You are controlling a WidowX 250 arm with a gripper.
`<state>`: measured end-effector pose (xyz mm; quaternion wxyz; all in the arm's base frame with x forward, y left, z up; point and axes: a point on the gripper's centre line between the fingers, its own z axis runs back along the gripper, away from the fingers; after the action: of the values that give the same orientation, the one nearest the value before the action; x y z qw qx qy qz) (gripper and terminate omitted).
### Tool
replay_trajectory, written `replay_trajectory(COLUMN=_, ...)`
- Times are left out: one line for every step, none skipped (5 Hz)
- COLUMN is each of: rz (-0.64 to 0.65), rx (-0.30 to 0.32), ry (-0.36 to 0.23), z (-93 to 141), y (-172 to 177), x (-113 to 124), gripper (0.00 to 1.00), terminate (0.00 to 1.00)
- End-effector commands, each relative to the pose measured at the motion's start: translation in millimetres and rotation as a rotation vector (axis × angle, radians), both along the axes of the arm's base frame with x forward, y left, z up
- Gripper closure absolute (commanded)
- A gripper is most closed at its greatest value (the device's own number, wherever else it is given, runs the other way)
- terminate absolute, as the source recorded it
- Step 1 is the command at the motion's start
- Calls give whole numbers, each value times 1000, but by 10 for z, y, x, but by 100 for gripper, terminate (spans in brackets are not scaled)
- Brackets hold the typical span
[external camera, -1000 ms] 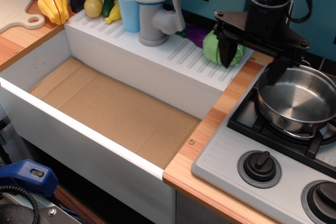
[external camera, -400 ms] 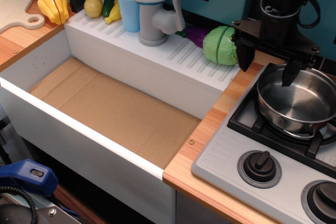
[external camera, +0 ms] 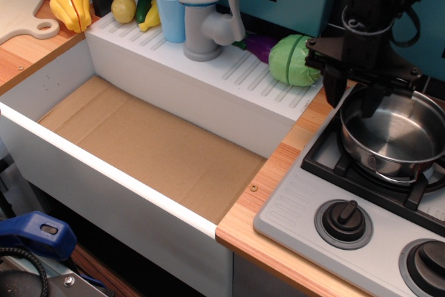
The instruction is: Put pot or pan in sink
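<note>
The shiny steel pot (external camera: 400, 137) sits on the back-left burner of the toy stove (external camera: 299, 213), to the right of the sink. The sink (external camera: 139, 137) is a large white basin with a bare brown cardboard bottom, a ribbed ledge and a grey faucet (external camera: 201, 12). My black gripper (external camera: 354, 102) hangs over the pot's left rim. One finger is outside the rim and one inside, with a narrow gap still showing between them. The pot rests flat on the burner.
A green cabbage (external camera: 288, 60) and a purple eggplant (external camera: 259, 45) lie on the ledge just left of the gripper. A blue cup (external camera: 169, 8), a lemon (external camera: 124, 7) and other toy food stand further left. Stove knobs (external camera: 343, 222) sit in front. A wooden counter strip (external camera: 278, 179) separates stove and sink.
The gripper has come down over the pot's left rim and its fingers have drawn closer together. The pot has not moved.
</note>
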<state>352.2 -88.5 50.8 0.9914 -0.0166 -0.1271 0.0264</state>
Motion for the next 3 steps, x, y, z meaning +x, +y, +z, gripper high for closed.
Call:
replay_trajectory(rz=21, rx=-1, ry=-27, z=165, y=-13, x=-85, gripper=100, terminate=0)
replay_trajectory(rz=17, rx=34, ry=-11, z=248, y=127, x=-166, gripper=100, terminate=0)
replay_trajectory(rz=12, rx=88, ry=25, z=334, y=397, x=-281, gripper=100, terminate=0)
